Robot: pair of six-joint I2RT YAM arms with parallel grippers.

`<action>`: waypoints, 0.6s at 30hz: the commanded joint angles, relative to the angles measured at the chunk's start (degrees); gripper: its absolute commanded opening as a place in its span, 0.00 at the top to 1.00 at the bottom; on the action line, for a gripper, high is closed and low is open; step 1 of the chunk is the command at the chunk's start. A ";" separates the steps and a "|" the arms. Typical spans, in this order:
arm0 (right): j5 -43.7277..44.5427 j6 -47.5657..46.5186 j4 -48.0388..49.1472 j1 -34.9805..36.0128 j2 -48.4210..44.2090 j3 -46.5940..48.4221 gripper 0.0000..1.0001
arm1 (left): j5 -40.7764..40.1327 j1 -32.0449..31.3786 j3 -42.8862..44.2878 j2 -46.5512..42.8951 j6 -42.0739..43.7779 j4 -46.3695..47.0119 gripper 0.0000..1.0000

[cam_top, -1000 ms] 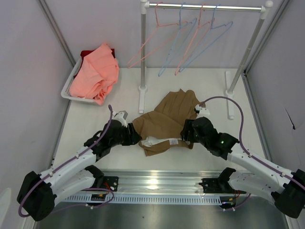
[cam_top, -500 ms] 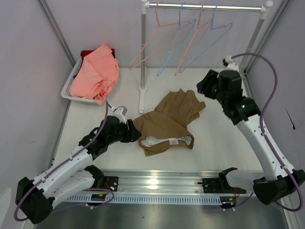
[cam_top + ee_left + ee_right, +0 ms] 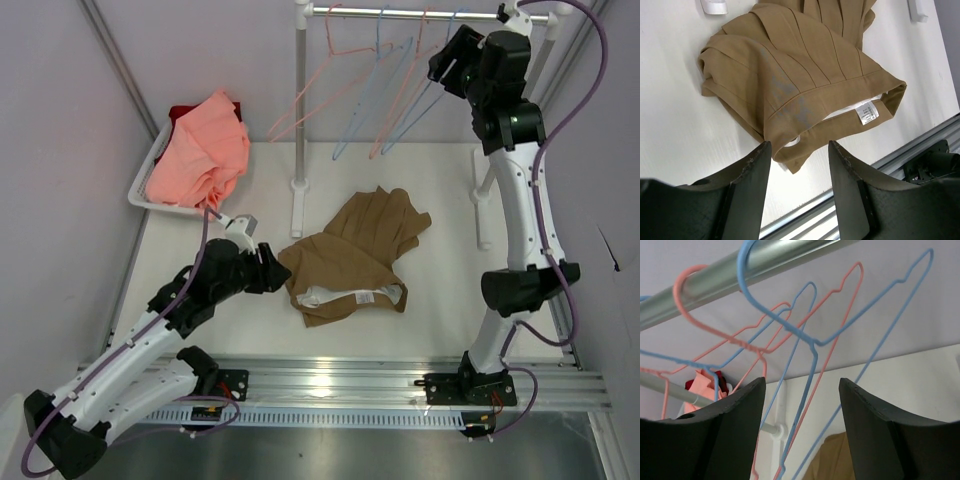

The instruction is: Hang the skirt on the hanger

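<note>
Right arm has left the skirt's 3 o'clock edge and risen to the rail; the left arm has lifted; the skirt has not shifted.

Top view: the skirt [image 3: 350,255] lies crumpled near the middle of the table [image 3: 190,240], waistband toward 6 o'clock, white lining showing. The left gripper [image 3: 278,277] sits at the skirt's 9 o'clock edge. The right gripper [image 3: 443,62] is up at 1 o'clock, against the hangers on the rail [image 3: 430,14]. The hanger [image 3: 410,121], pale blue, hangs there among pink ones. A salmon-pink garment [image 3: 200,150] fills a white basket [image 3: 145,185] at 10 o'clock.

Left wrist view: the left gripper [image 3: 799,146] is released, jaws spread with nothing between them, above the waistband corner of the skirt [image 3: 790,65]. A small label [image 3: 867,112] shows on the lining. There is no contact with the fabric.

Right wrist view: the right gripper [image 3: 801,381] is released, jaws wide. The hanger [image 3: 813,343] is hooked over the rail [image 3: 765,257] and its wires pass through the gap; whether either jaw touches it cannot be determined.
</note>
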 commanded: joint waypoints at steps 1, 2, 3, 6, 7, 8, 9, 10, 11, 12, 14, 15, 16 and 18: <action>2.69 -1.89 -1.67 -0.54 5.08 7.76 0.32 | -0.77 -0.25 3.36 -1.78 1.35 -1.07 0.45; 3.32 -2.06 -0.63 -0.72 5.61 8.21 0.32 | -0.69 -0.33 3.45 -1.95 1.44 -1.33 0.45; 3.93 -2.41 0.08 -0.72 6.05 8.30 0.32 | -0.77 -0.33 3.71 -2.13 1.53 -1.42 0.45; 6.22 -3.64 2.02 -0.89 7.20 7.95 0.32 | -0.77 -0.25 3.71 -2.74 1.62 -1.95 0.45; 6.57 -4.08 2.63 -0.90 7.37 7.69 0.32 | -0.77 -0.25 3.62 -3.18 1.62 -2.04 0.45; 7.36 -4.69 4.03 -0.90 7.29 6.47 0.32 | -0.77 -0.33 3.62 -3.36 1.62 -2.21 0.45; 7.45 -5.05 4.83 -0.90 7.20 5.76 0.32 | -0.77 -0.33 3.54 -3.54 1.62 -2.47 0.45; 7.63 -5.48 5.62 -0.90 7.20 5.15 0.32 | -0.77 -0.33 3.54 -3.97 1.70 -2.83 0.45; 7.80 -5.75 6.49 -0.90 7.20 4.36 0.33 | -2.34 -0.33 3.62 -4.24 1.70 -3.00 0.45; 8.24 -6.36 6.59 -0.90 7.20 4.26 0.34 | -2.44 -0.25 3.62 -4.42 1.70 -3.18 0.45; 8.68 -6.89 6.50 -0.98 7.11 4.09 0.43 | -2.71 -0.25 3.36 -4.85 1.62 -3.36 0.45; 9.03 -7.24 6.59 -0.90 6.85 3.74 0.46 | -2.80 -0.33 3.27 -4.86 1.62 -3.44 0.45; 9.12 -7.51 6.94 -0.90 6.59 3.30 0.50 | -2.80 -0.33 3.01 -5.03 1.44 -3.36 0.45; 9.82 -7.86 7.03 -0.90 5.53 1.89 0.54 | -2.71 -0.33 2.66 -5.03 1.09 -3.09 0.45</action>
